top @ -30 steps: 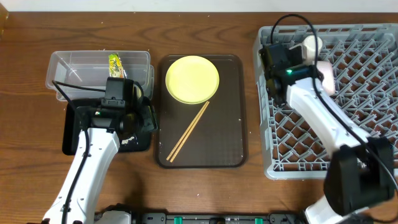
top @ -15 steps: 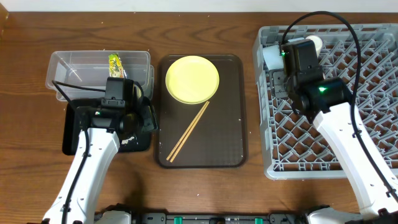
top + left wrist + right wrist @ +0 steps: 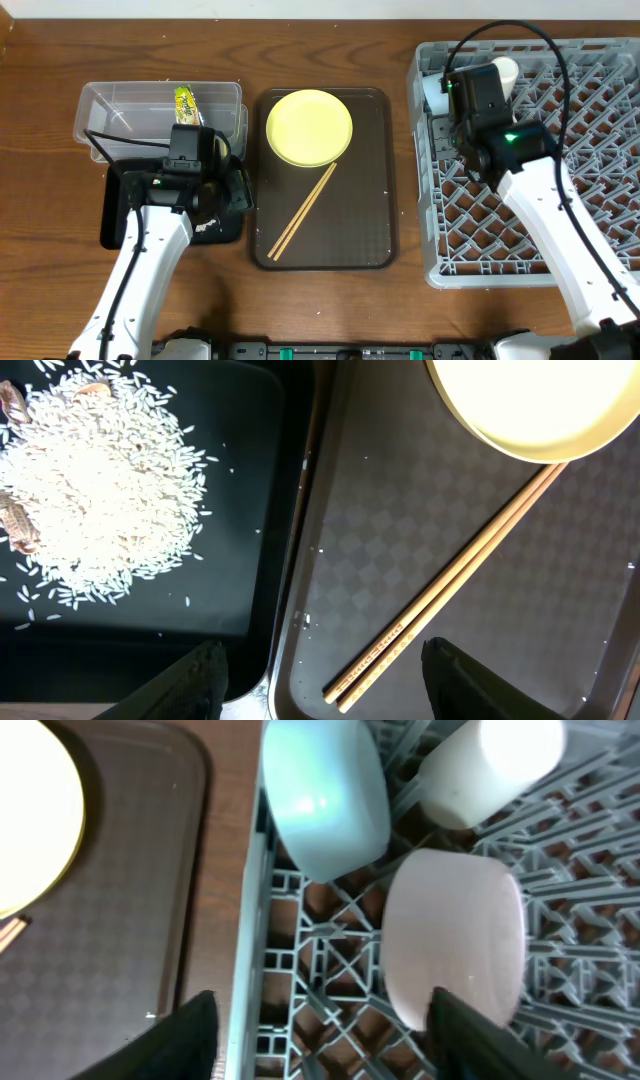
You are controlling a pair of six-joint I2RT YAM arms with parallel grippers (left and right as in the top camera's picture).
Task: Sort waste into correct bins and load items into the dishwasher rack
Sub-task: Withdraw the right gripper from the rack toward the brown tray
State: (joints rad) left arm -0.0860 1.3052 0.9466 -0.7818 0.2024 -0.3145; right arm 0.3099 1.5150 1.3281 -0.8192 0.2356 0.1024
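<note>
The right fingers (image 3: 470, 1030) have edged left, spread and empty above the pink bowl (image 3: 455, 935) in the rack (image 3: 470, 272). The left fingers (image 3: 190, 680) are spread too. Rise straight clear before fetching the plate (image 3: 309, 127).

Grey lattice dishwasher rack (image 3: 600, 230): far-left corner blocked by light blue bowl (image 3: 325, 795), white-pinkish bowl (image 3: 455, 935), small white cup (image 3: 490, 765); near rows unoccupied.

Plate (image 3: 309, 127), chopsticks (image 3: 303, 211) on serving tray (image 3: 365, 200); rack (image 3: 600, 100) right; tub (image 3: 120, 105) left.
</note>
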